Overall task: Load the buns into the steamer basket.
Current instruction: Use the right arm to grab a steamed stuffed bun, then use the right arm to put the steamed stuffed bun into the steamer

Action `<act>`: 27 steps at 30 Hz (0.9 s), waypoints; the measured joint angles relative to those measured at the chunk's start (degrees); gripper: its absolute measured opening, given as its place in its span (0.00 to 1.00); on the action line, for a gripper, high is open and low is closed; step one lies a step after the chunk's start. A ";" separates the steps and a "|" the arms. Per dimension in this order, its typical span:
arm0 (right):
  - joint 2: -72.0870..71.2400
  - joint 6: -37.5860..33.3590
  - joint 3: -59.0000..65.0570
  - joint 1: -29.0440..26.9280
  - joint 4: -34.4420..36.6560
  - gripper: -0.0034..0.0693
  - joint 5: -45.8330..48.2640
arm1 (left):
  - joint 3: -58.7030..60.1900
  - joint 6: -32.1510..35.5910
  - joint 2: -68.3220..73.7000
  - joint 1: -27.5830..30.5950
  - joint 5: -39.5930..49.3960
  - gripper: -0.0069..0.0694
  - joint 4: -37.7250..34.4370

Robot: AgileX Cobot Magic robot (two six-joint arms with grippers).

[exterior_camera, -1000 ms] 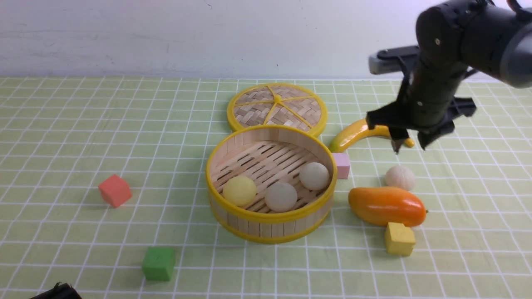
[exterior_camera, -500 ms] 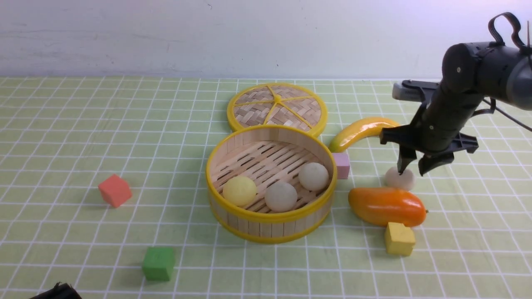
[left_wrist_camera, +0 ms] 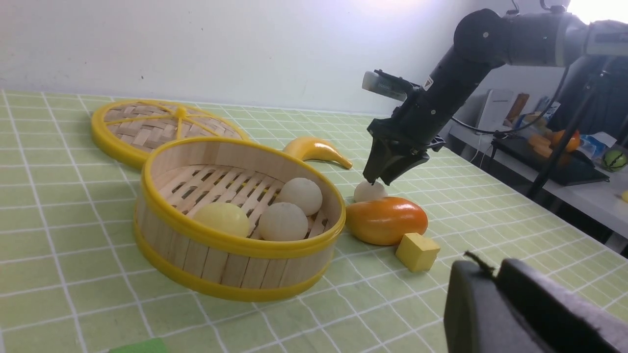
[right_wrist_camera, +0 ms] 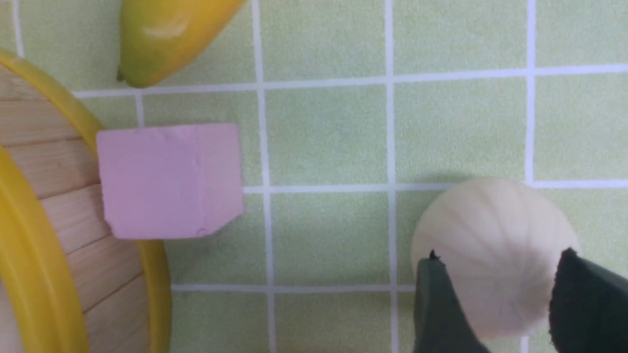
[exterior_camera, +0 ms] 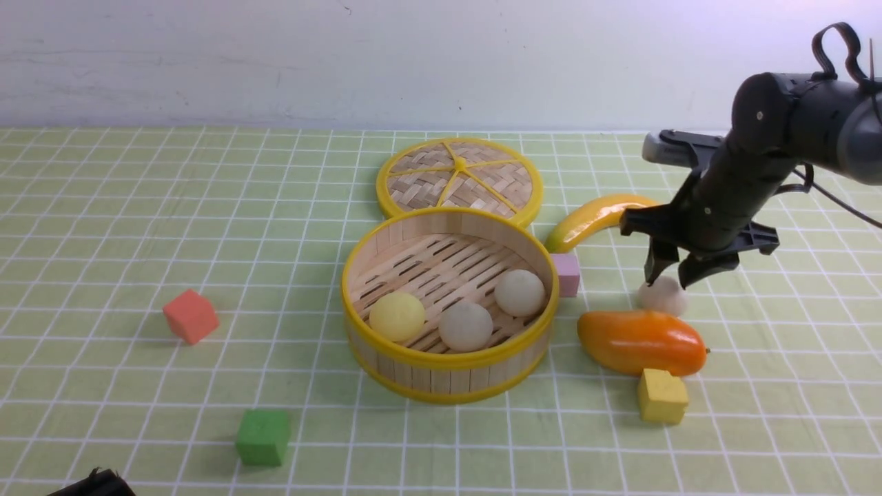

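The right arm (exterior_camera: 778, 131) is matte black with a rounded joint housing; a small silver screw (exterior_camera: 760, 116) sits at its 9 o'clock side and a black cable loop (exterior_camera: 835, 25) stands at 12 o'clock. A smooth grey sleeve (exterior_camera: 865, 138) adjoins at 3 o'clock. A pale grey box (exterior_camera: 672, 148) is fixed to the wrist, and the forearm bears a small red-and-white label (left_wrist_camera: 428, 82). The right hand (exterior_camera: 668, 281) has two black tapering fingers (exterior_camera: 651, 265). The left hand (left_wrist_camera: 510, 304) is blocky matte black with a frayed edge.
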 joint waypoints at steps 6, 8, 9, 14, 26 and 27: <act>1.34 -0.08 0.00 -0.06 -0.40 0.43 -1.69 | 0.00 0.00 0.00 0.00 0.00 0.17 0.00; 1.34 -0.08 0.00 -0.11 -0.40 0.37 -1.93 | 0.00 0.00 0.00 0.00 0.00 0.17 0.00; 1.34 -0.08 0.00 -0.11 -0.46 0.32 -1.93 | 0.00 0.00 0.00 0.00 0.00 0.17 0.00; 1.29 -1.14 0.00 -0.11 -1.15 0.10 -1.97 | 0.00 0.00 0.00 0.00 0.00 0.17 0.00; -8.93 -7.55 0.11 8.46 2.72 0.07 -2.94 | 0.00 0.00 0.00 0.00 0.00 0.18 1.11; -9.50 -8.71 -0.48 10.46 4.13 0.07 -4.23 | 0.00 0.00 0.00 0.00 0.00 0.18 1.16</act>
